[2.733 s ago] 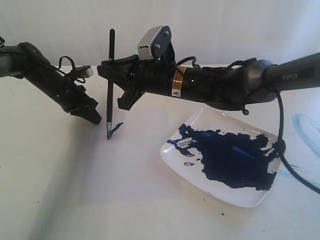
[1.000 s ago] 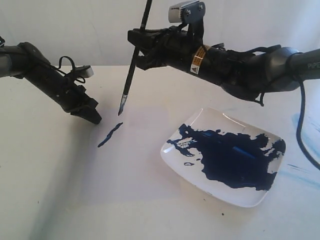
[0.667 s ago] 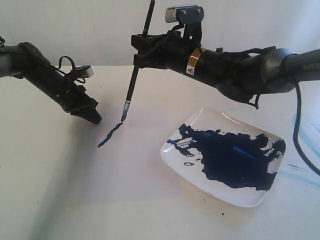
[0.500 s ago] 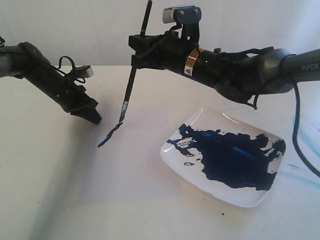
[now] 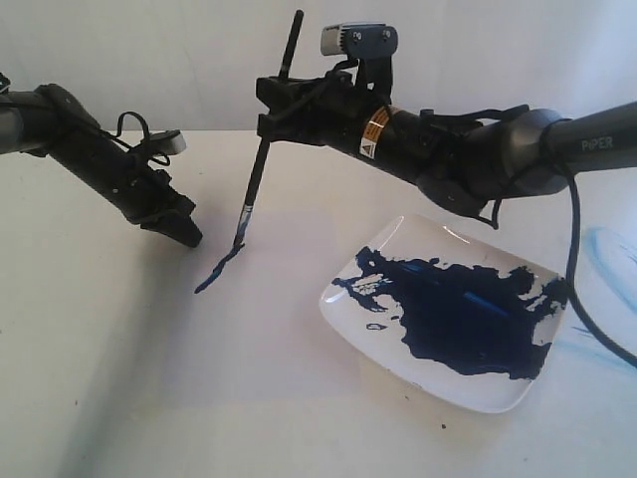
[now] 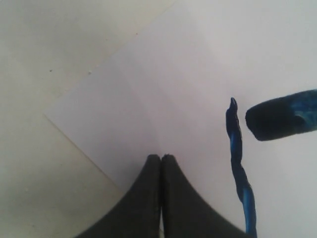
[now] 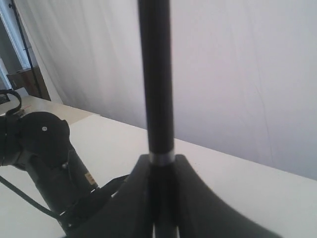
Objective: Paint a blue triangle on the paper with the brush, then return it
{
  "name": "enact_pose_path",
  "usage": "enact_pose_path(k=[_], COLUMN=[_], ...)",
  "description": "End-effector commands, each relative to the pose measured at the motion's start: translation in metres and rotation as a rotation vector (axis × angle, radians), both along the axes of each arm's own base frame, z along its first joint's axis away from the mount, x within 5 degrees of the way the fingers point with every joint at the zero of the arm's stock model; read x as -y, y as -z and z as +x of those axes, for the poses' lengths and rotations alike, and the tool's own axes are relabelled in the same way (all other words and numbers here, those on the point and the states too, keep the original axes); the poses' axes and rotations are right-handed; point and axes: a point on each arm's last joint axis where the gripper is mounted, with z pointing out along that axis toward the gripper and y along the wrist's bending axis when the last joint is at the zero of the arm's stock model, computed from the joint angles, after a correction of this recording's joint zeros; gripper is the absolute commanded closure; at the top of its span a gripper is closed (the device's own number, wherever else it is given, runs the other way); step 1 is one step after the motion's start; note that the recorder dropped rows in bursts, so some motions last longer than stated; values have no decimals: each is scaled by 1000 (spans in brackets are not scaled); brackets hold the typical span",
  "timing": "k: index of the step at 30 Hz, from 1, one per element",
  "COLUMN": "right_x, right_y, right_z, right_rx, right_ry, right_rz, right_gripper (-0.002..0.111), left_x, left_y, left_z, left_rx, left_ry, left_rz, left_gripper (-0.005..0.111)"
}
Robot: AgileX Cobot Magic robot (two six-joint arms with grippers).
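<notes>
Nearest in ext. view: white plate [image 5: 453, 390] on the surface [image 5: 119, 398], most of it under a dark blue paint blotch [image 5: 463, 319]. Just past it, to the left, lies the paper [image 5: 279, 309], flat, w/ one short blue stroke [image 5: 219, 267] on it. L pincer [image 5: 184, 234] sits low near the stroke, fingers together, holding nothing. Its tips are down at the paper; contact not clear. Farther back, R pincer [image 5: 271, 110] is clamped on the brush [image 5: 255, 179] approx mid-shaft. The brush leans a little, bristle end down at the stroke's far end; touching or just above, can't tell. White backdrop [image 5: 149, 50] behind all.

Views differ:
- **Ext. view:** the plate shows only here.
- **L wrist cam:** gives the paper [image 6: 163, 84] corner against the cream surface [image 6: 39, 163] and L pincer [image 6: 161, 159] tips pressed together near that edge. The stroke [image 6: 237, 163] lies w/ the blurred, blue-stained brush tip [image 6: 282, 115] just beside it.
- **R wrist cam:** gives R pincer [image 7: 161, 161] fingers tight on both sides of the brush [image 7: 156, 74] shaft, w/ the L arm [image 7: 44, 158] beyond.
</notes>
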Motion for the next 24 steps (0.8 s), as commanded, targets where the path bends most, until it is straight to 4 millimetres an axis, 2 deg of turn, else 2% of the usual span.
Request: enact_pose_path(k=[1, 24], right_x=[0, 0], right_y=[-2, 3], right_z=[0, 2], right_rx=[18, 19], right_ry=[-1, 17], right_rz=[8, -31], right_gripper=[108, 108], left_x=[2, 2], left_y=[0, 0], left_z=[-1, -1], left_rx=[-16, -16], left_ry=[8, 8], left_rz=[-13, -13], left_gripper=[107, 107])
